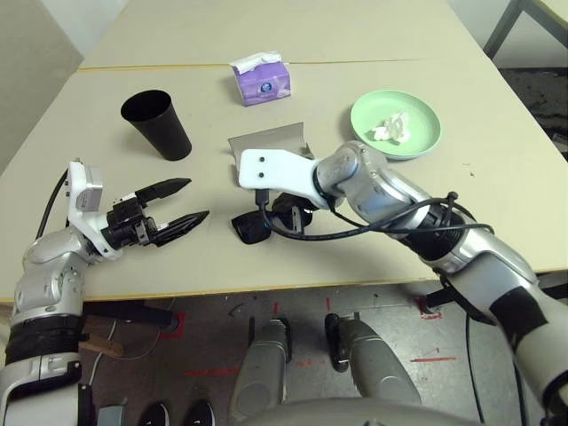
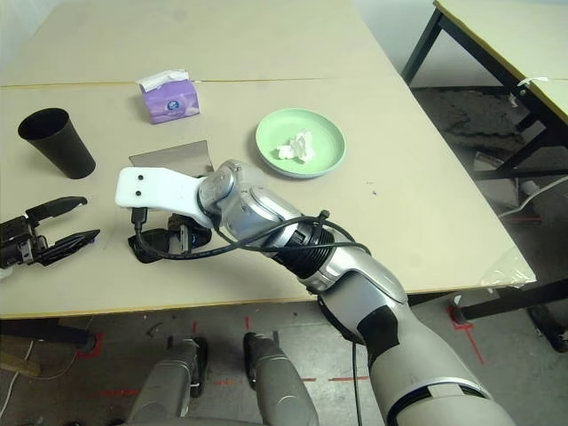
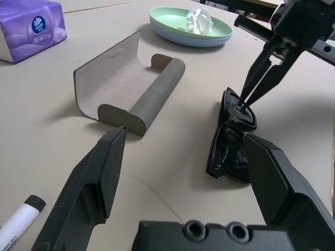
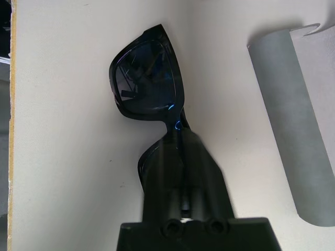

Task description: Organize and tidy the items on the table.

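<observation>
Nearest to me are the black sunglasses [image 4: 148, 83], lying close to the front edge of the table [image 1: 497, 177]. I've got the right gripper [image 3: 243, 99] just above them, fingers nearly together and holding nothing. It reaches in across the middle, angled downward. Over on the left side, the left gripper [image 1: 188, 202] hovers level above the tabletop with its fingers spread wide, grasping nothing, pointed toward the sunglasses. Just behind the sunglasses sits the grey glasses case [image 3: 125, 78], lying open. Farther back is the purple tissue box [image 1: 260, 79], with the black cup [image 1: 157, 122] off to the left. To the right, the green plate [image 1: 424, 133] carries the crumpled white tissue [image 1: 391, 127]. One white marker [image 3: 18, 222] lies near the left gripper.
</observation>
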Robot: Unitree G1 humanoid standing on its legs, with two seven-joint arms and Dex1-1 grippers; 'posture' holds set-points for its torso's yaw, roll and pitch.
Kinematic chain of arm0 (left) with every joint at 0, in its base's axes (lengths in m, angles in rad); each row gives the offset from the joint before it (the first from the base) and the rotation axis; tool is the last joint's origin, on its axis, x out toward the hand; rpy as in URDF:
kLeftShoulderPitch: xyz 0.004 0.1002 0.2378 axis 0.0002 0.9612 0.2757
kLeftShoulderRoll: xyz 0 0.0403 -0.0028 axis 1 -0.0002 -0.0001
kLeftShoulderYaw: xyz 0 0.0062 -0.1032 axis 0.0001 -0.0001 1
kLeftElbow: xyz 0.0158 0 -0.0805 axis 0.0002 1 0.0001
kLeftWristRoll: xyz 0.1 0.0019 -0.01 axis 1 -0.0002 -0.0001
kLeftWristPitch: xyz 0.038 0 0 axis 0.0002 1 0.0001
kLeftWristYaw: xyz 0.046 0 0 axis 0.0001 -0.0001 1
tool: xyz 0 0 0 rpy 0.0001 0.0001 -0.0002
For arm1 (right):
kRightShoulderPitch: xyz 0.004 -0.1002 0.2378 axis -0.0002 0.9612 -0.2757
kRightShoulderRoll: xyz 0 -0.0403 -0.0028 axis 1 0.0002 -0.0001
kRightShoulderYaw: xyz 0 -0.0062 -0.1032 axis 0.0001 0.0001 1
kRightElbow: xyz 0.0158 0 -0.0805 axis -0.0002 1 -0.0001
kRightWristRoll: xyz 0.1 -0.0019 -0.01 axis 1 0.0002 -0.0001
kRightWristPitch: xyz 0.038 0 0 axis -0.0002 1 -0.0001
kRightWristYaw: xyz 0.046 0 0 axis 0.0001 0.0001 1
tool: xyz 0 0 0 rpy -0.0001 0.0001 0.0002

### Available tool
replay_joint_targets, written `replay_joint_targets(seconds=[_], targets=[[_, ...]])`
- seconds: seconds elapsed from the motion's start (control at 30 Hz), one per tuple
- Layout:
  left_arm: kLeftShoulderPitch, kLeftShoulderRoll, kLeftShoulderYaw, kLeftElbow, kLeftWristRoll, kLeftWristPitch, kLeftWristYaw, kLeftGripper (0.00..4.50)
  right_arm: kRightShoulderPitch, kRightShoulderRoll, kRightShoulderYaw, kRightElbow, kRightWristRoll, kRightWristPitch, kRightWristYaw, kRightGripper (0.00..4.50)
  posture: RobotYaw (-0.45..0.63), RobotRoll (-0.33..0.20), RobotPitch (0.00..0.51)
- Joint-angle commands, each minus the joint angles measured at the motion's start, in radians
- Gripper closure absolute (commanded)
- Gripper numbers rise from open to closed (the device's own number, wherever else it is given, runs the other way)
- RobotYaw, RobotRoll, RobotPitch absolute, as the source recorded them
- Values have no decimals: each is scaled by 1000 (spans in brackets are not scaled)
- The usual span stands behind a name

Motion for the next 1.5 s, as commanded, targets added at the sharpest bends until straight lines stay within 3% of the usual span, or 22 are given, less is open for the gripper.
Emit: replay_joint_targets(seconds=[0.03, 0.23, 0.3, 0.33, 0.6, 0.97, 1.23, 1.37, 1.5], targets=[[7, -5, 5, 10, 2, -1, -7, 0, -25, 18, -3, -6, 3, 12, 10, 3187, 10, 0, 212], [7, -7, 3, 13, 3, 0, -9, 0, -21, 55, 13, 27, -5, -6, 0, 848, 21, 0, 217], [12, -7, 6, 8, 1, 2, -9, 0, -8, 59, 27, 53, -18, -32, -7, 183, 25, 0, 216], [14, -6, 7, 6, 0, 2, -9, 0, -4, 60, 32, 64, -23, -43, -8, 57, 27, 0, 216], [55, 36, 14, -15, -4, 29, -44, 0, 19, 83, 38, 155, -61, -124, -17, 57, 47, 0, 215], [61, 166, -25, 69, 59, -22, -224, 0, 26, 109, 29, 179, -80, -152, -11, 57, 56, 0, 212], [49, 169, -28, 97, 72, -38, -255, 0, 36, 97, 41, 153, -94, -140, 8, 57, 42, 0, 218], [67, 148, -35, 87, 73, -42, -249, 0, 34, 82, 45, 128, -103, -131, 30, 997, 39, 0, 217], [72, 137, -33, 77, 68, -42, -241, 0, 35, 71, 42, 115, -105, -127, 42, 2574, 40, 0, 214]])
